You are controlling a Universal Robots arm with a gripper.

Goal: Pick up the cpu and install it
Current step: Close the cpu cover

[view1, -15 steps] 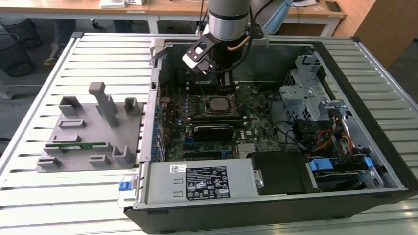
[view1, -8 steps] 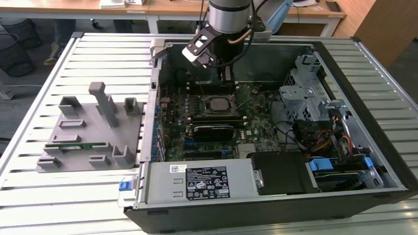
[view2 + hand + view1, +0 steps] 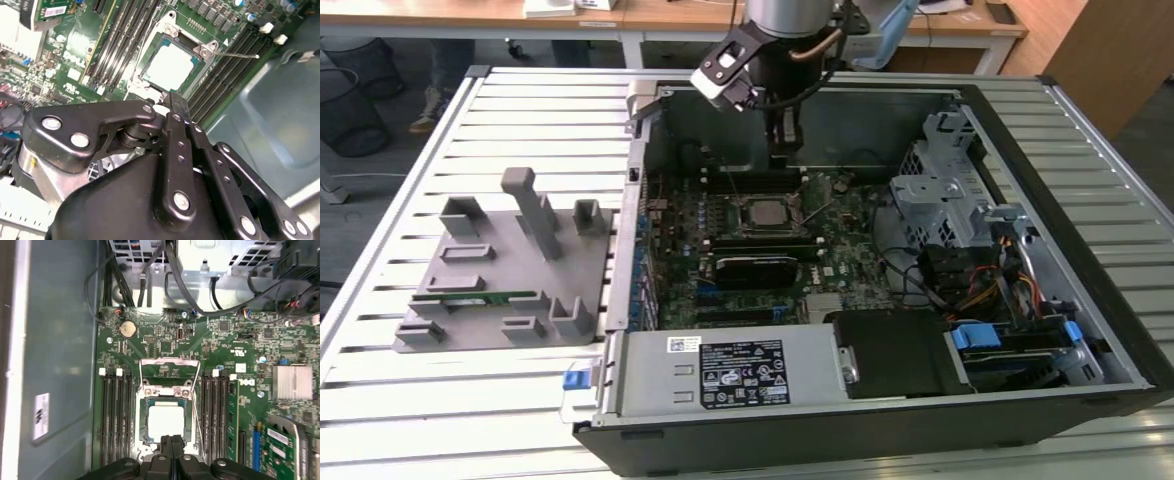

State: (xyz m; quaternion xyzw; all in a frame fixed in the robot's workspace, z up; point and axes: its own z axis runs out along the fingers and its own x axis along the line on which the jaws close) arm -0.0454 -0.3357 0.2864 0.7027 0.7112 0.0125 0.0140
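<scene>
The cpu (image 3: 765, 213) lies flat in its socket on the green motherboard (image 3: 841, 255) inside the open computer case, with its silver top facing up. In both wrist views the cpu (image 3: 170, 67) (image 3: 164, 421) sits square within the socket frame. The hinged socket cover (image 3: 169, 369) is flipped open and the thin wire lever (image 3: 240, 54) stands free. My gripper (image 3: 781, 155) hangs above the board just beyond the socket's far side, clear of the chip. Its two black fingers (image 3: 170, 441) (image 3: 178, 100) are pressed together, shut on nothing.
Memory slots (image 3: 115, 415) flank the socket. A black block (image 3: 754, 270) sits on the board nearer the camera. A power supply (image 3: 734, 372) fills the front, and a drive cage (image 3: 941, 190) and cables (image 3: 987, 290) the exterior view's right. A grey fixture (image 3: 494, 290) holds a green stick (image 3: 474, 297).
</scene>
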